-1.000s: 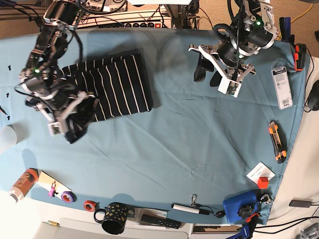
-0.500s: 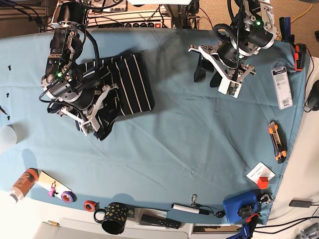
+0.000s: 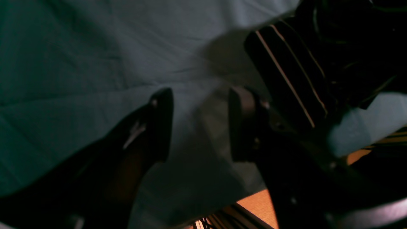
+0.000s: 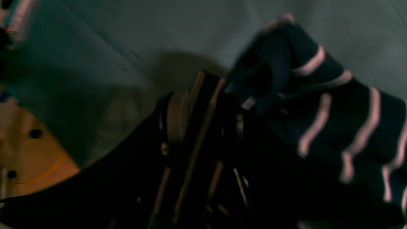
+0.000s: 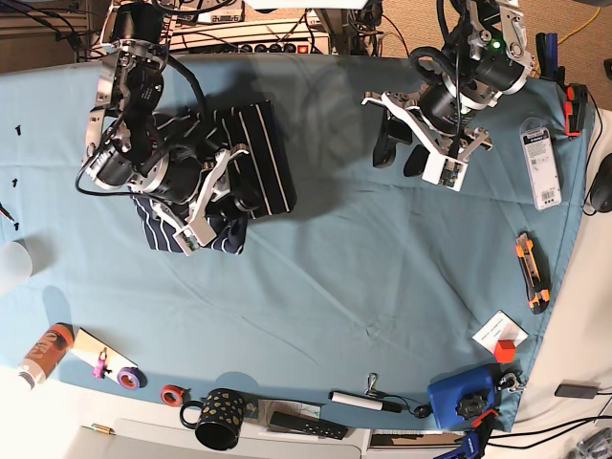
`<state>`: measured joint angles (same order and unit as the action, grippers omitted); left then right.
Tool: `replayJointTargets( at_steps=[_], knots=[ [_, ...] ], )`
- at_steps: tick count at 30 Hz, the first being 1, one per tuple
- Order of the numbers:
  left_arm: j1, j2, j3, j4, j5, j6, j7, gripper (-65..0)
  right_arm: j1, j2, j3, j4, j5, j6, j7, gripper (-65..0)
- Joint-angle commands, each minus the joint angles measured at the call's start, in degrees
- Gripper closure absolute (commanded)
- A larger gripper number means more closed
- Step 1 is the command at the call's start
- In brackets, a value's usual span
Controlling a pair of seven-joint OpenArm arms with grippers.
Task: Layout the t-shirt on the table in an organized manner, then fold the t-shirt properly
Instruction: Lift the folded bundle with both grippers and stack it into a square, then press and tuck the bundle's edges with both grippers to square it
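1. Shirt first: the t-shirt [image 5: 253, 153] sits folded into a compact striped block on the far-left part of the table [image 5: 363, 277], with a bunched dark flap drooping off its near-left corner.
2. Soft, light cloth, I'd say. It looks limp and likely to sag or slide over itself, so the best hold seems to be a pinch on a folded edge or corner, through all layers.
3. Over to the right gripper [image 5: 212, 212]: it's right on top of that bunched flap, and in the wrist view striped fabric [image 4: 318, 105] crowds around its fingers.
4. Is it pinching or letting go? Too blurred and dark, so I cannot tell.
5. The left gripper [image 3: 200, 124] hangs well apart from the shirt, over bare cloth at the far side; its fingers are spread with nothing between them.
6. From its camera, a shirt corner [image 3: 286, 79] shows off to the upper right.
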<state>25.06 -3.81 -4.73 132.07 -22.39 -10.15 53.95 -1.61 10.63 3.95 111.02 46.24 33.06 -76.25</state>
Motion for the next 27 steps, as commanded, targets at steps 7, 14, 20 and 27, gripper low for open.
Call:
replayJointTargets(
  at_steps=[7,14,20,27],
  knots=[
    [-0.17,0.02,0.0,1.18,-0.81,-0.42,-1.51,-28.3,3.93,0.46,2.89,5.9,8.17,6.93,1.16,-18.2],
    [-0.17,0.02,0.22,1.18,-1.05,-0.48,-3.54,-28.3,5.68,0.48,20.24,8.52,0.79,5.07,3.3,-18.0],
    [-0.5,0.02,8.94,1.03,-4.59,-9.66,-5.95,-27.6,1.9,1.42,31.5,0.39,1.97,5.05,-1.33,-18.0],
    [-4.37,0.07,25.44,0.76,5.49,-7.19,-8.96,-21.6,-2.82,2.54,30.99,-12.24,5.62,6.94,-3.56,-18.0]
  ],
)
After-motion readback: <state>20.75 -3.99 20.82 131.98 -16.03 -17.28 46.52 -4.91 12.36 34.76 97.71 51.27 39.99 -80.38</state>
